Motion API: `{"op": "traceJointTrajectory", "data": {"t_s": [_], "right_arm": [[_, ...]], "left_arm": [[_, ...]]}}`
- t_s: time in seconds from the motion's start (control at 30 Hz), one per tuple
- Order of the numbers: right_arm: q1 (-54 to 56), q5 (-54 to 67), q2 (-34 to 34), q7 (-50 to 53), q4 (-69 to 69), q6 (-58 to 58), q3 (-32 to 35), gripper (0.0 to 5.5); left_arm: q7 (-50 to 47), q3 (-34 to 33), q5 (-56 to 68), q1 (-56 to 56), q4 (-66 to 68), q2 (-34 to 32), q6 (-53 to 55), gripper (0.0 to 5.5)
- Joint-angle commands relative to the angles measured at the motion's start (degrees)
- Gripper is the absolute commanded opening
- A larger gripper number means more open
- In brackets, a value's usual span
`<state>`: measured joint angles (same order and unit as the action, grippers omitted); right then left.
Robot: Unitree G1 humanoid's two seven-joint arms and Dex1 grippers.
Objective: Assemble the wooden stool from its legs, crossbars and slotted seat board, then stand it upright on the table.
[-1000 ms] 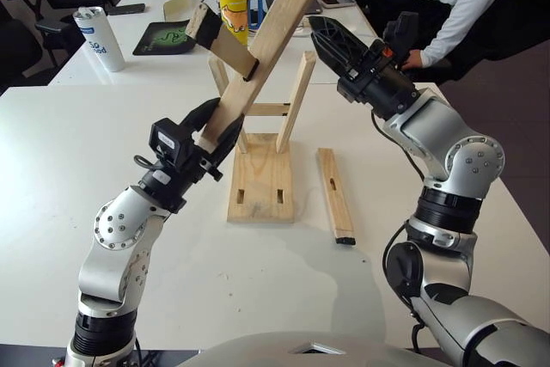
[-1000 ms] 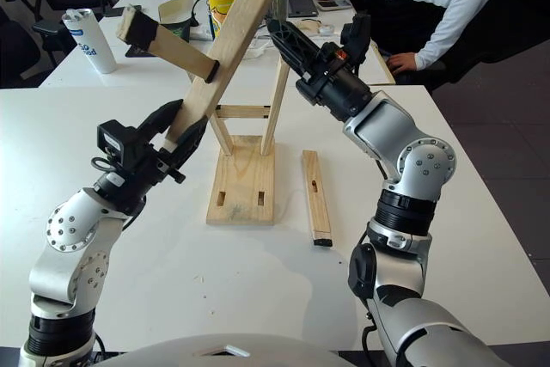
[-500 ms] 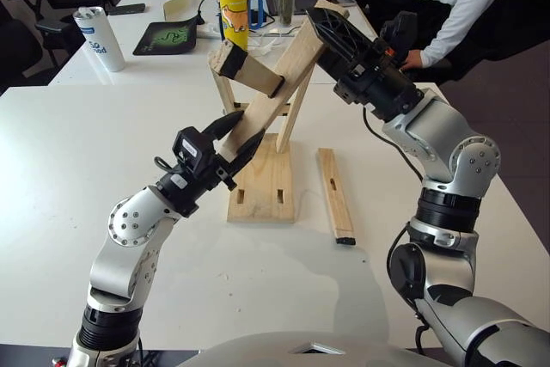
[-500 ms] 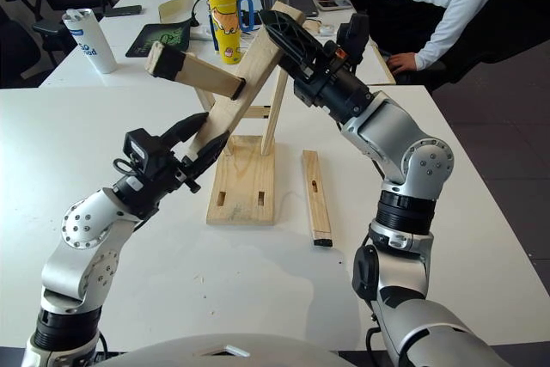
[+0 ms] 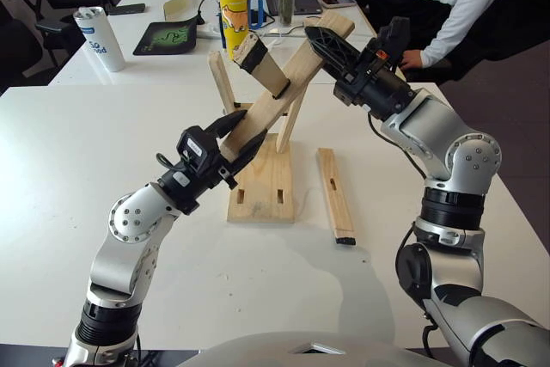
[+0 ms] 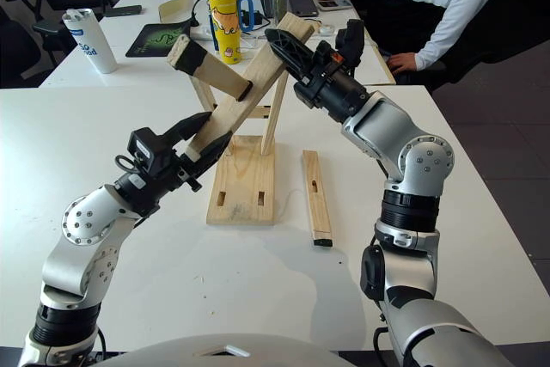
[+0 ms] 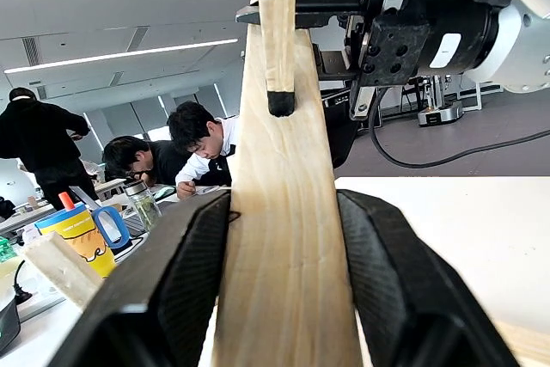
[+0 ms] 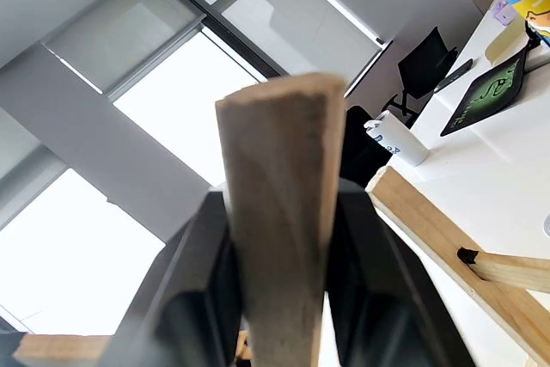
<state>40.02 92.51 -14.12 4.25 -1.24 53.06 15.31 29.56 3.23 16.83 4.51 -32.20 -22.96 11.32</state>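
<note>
Though its lower end is hidden inside the left gripper (image 5: 232,135), the long wooden leg (image 5: 268,107) slants from the frame's centre toward the upper right, both black fingers (image 7: 185,290) pressed flat against its sides. The right gripper (image 5: 321,40) is clamped over the leg's top end. A short black-capped crossbar (image 5: 262,66) juts from the leg toward the upper left; its joint is hard to make out. Below, at centre, the slotted seat board (image 5: 260,176) lies on the white table (image 5: 69,152). Two upright legs (image 5: 222,79) on it are partly covered. A loose bar (image 5: 334,191) lies just right of it.
</note>
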Motion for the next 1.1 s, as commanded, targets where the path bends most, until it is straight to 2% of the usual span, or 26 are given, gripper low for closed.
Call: {"op": "traceJointTrajectory", "data": {"t_s": [0.03,0.13,0.4,0.43,0.5,0.6,0.67,0.73,0.8,0.9,1.1], "right_arm": [[0.5,-2.3,-1.0,-2.0,1.2,-0.7,0.3,1.05],[0.3,-3.2,-1.2,-2.9,1.7,-0.5,0.6,1.05],[-0.6,-6.6,-1.3,-4.5,2.1,-1.0,0.7,1.04],[-0.8,-7.9,-1.4,-4.6,2.3,-1.5,0.6,1.04],[-1.3,-10.5,-1.6,-5.1,3.2,-2.5,0.9,1.04],[-2.6,-16.3,-3.0,-7.6,4.3,-4.1,0.2,1.04],[-4.3,-20.2,-3.6,-9.2,5.2,-5.1,-0.6,1.04],[-5.7,-22.7,-3.4,-10.0,5.3,-5.6,-0.6,1.04],[-6.5,-24.4,-3.0,-10.3,5.4,-5.9,-0.2,1.04],[-7.4,-26.7,-2.2,-10.6,5.8,-6.4,0.3,1.04],[-7.8,-28.6,-0.3,-10.9,5.8,-6.3,0.8,1.04]], "left_arm": [[0.0,-1.3,1.9,1.2,-0.7,-0.4,2.3,2.18],[-0.4,-2.1,3.2,1.3,-1.0,-0.3,3.5,2.18],[-1.2,-4.7,7.4,1.2,-1.7,-0.2,7.5,3.41],[-0.6,-5.5,9.4,0.7,-1.9,-0.8,9.1,3.42],[0.1,-8.5,14.2,-0.8,-2.0,-1.6,12.0,3.42],[0.0,-17.6,33.8,-5.1,-0.8,-2.3,21.1,3.42],[2.8,-21.7,37.8,-9.7,1.7,-4.2,23.5,3.42],[5.4,-22.7,36.3,-13.2,4.2,-6.5,24.1,3.42],[7.9,-20.3,31.0,-16.5,5.8,-9.8,23.3,3.42],[10.5,-12.6,20.6,-18.1,8.5,-13.6,20.2,3.42],[13.0,0.1,1.6,-12.8,17.1,-16.3,9.0,3.42]]}}
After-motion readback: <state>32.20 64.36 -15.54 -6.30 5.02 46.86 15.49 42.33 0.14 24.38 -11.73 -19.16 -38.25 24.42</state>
